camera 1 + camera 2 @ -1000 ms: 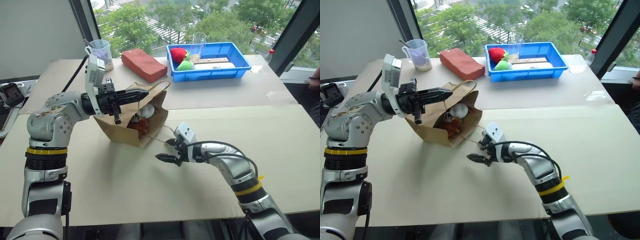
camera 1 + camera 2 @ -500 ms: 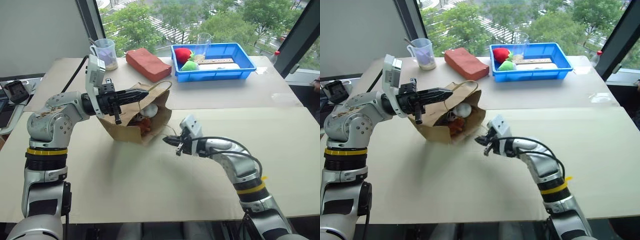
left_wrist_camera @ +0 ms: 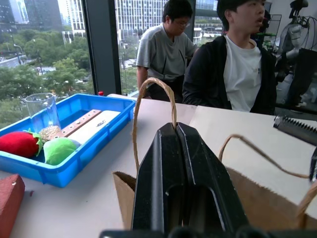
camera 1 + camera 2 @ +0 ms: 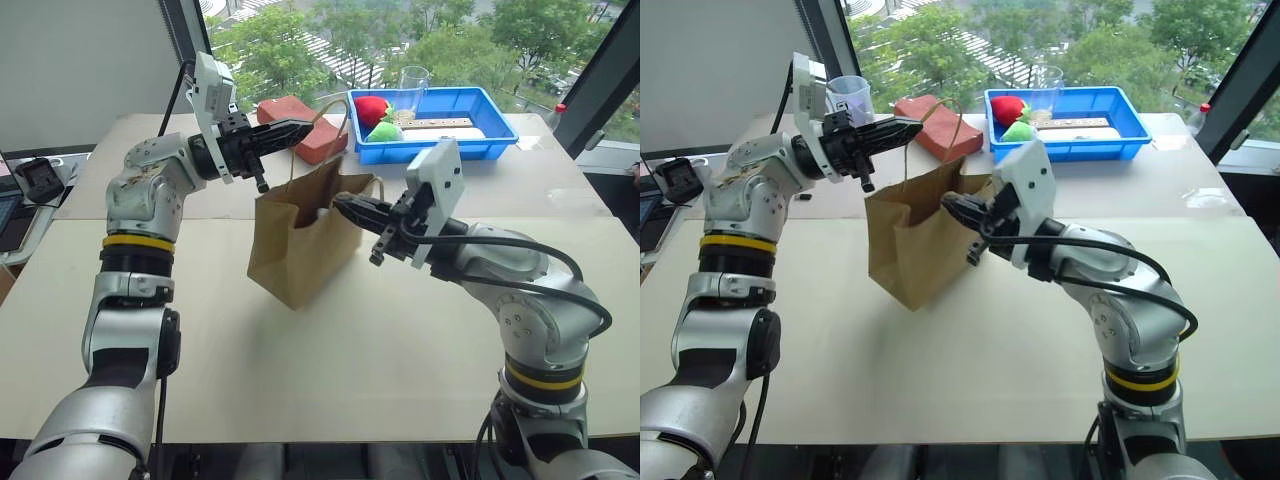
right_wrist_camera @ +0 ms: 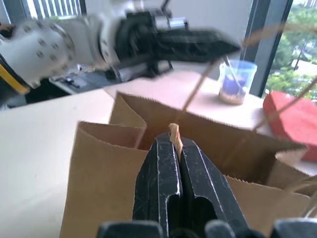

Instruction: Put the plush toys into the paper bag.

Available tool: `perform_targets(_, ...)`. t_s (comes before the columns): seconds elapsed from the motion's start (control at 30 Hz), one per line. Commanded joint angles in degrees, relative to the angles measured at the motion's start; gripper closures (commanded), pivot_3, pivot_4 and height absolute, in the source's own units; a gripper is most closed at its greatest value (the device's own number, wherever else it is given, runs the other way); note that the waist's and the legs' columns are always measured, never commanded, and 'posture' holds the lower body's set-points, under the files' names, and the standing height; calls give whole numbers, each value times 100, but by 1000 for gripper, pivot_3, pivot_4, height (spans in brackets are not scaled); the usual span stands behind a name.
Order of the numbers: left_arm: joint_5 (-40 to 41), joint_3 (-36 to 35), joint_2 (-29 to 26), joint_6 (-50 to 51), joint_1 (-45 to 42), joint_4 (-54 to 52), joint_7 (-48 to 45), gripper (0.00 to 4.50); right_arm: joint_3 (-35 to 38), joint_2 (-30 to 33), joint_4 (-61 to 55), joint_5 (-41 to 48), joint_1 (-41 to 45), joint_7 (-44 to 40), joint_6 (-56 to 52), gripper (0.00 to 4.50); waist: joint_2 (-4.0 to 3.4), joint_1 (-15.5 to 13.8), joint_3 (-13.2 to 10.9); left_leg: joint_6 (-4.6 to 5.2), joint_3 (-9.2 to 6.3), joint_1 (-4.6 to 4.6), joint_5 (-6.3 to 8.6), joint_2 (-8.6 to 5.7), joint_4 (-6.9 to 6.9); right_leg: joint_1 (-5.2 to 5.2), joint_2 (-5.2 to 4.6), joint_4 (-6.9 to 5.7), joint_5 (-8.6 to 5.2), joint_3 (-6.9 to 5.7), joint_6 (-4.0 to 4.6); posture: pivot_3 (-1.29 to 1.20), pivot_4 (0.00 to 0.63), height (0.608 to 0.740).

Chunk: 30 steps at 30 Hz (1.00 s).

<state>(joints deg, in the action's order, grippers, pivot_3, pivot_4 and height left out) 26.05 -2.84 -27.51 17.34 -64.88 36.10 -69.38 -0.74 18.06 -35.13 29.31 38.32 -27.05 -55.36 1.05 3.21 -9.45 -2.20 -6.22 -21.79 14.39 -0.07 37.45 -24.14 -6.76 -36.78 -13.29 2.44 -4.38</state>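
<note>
The left gripper (image 4: 296,128) is raised, pointing toward the robot's right, its black fingers pressed fully together on a string handle (image 3: 151,84) of the paper bag (image 4: 300,235). The loop of that handle rises just past its fingertips, and the bag hangs below and slightly to the right of it.

The right gripper (image 4: 345,206) points back toward the left one, its fingers also fully closed. In the right wrist view a strip of tan paper sticks up between its fingertips at the bag's near rim; whether this is the other handle or the rim itself is hard to tell. The bag stands upright between the two grippers, mouth open upward, its bottom corner meeting the counter (image 4: 330,370) below them.

Only a bit of a white plush toy is visible from here; the rest of the bag's inside is hidden by its walls.

Beyond the left gripper, farther across the counter, lies a reddish-brown brick (image 4: 300,122), and to the left of that a clear measuring cup (image 4: 847,92). Beyond the right gripper sits a blue tray (image 4: 500,118) holding a red plush fruit (image 4: 372,108), a green plush fruit (image 4: 386,131), a glass (image 4: 412,82) and a pale wooden strip (image 4: 450,124).

In the left wrist view, two people (image 3: 198,59) sit at the far side of the counter beyond the bag.
</note>
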Motion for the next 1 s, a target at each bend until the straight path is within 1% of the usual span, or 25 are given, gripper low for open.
perform_targets(0.03, -110, 27, -69, -122, -184, 128, -359, 4500, -377, -149, 103, -121, 5, 199, 126, 4473, 0, 43, 0, 0, 0, -1, 0, 0, 0, 0, 0, -1, 0, 0, 0, 0, 150, 740)
perform_targets(0.2, -186, 190, -146, 97, 34, -185, -760, 4500, -907, -310, 883, -566, 43, 270, 581, 4473, 0, 63, 0, 0, -1, -9, 0, -1, 8, -2, 0, -1, 0, 0, 0, 0, 150, 740)
perform_targets(0.27, -108, 181, -238, 352, 215, -529, -788, 4500, -1068, -293, 1112, -757, 42, 238, 777, 4473, 0, 83, 0, 0, -1, -11, 0, 0, 9, -4, 0, -1, 0, 0, 0, 0, 150, 740)
perform_targets(0.4, 44, 31, -464, 918, 735, -1459, -513, 4500, -1066, -212, 1245, -823, 21, 99, 917, 4473, 0, 97, 0, 0, -3, -9, 0, 0, 8, -9, 0, -8, 0, 0, 0, 0, 150, 740)
perform_targets(0.47, 178, -161, -586, 1248, 984, -1912, -244, 4500, -1011, -85, 1227, -730, 9, -85, 898, 3861, 0, 95, 0, 0, -5, -11, 0, 1, 8, -11, 0, -8, 0, 0, 0, 0, 150, 740)
perform_targets(0.5, 244, -245, -645, 1376, 1085, -2094, -125, 4223, -985, -22, 1217, -691, 10, -164, 892, 3572, 0, 94, 0, 1, -5, -11, 0, 1, 9, -9, 0, -8, 0, 0, 0, 0, 150, 740)
perform_targets(0.57, 371, -407, -823, 1629, 1317, -2469, 50, 3624, -903, 107, 1226, -640, 34, -303, 884, 2843, 0, 86, 0, 1, -5, -11, 1, 1, 9, -9, 0, -8, 0, 0, 0, 0, 150, 740)
perform_targets(0.6, 415, -503, -927, 1719, 1437, -2642, 138, 3224, -870, 184, 1244, -630, 56, -388, 889, 2521, 0, 86, 0, 1, -6, -11, 1, 0, 10, -8, 0, -8, 0, 0, 0, 0, 150, 740)
perform_targets(0.67, 489, -642, -1073, 1848, 1596, -2877, 297, 2284, -828, 287, 1277, -613, 90, -507, 900, 1859, 0, 81, 0, 2, -6, -9, 1, 0, 10, -6, 0, -7, 0, 0, 0, 0, 150, 740)
perform_targets(0.77, 533, -934, -1571, 1967, 2044, -3358, 389, 800, -746, 532, 1446, -604, 230, -780, 971, 770, 0, 82, 0, 2, -5, -7, 1, 1, 10, -6, 0, -8, 0, 0, 0, 0, 150, 740)
perform_targets(0.83, 525, -1012, -1813, 1944, 2435, -3699, 388, 0, -705, 639, 1563, -615, 313, -901, 1027, 94, -1, 95, 0, 3, -5, -5, 2, 1, 9, -7, 0, -9, 0, 0, 0, 0, 150, 740)
perform_targets(0.87, 551, -1059, -1870, 1943, 2618, -3864, 445, 0, -689, 681, 1606, -619, 345, -948, 1054, 15, -1, 86, -1, 3, -5, -3, 2, 1, 5, -6, 0, -9, 0, 1, 0, 0, 150, 740)
perform_targets(1.0, 546, -1174, -1951, 1799, 3426, -4390, 641, 0, -648, 759, 1725, -615, 477, -1065, 1116, 15, -1, 54, -1, 3, -5, -3, 2, 2, -4, -5, 0, -4, 0, 0, 0, 0, 150, 740)
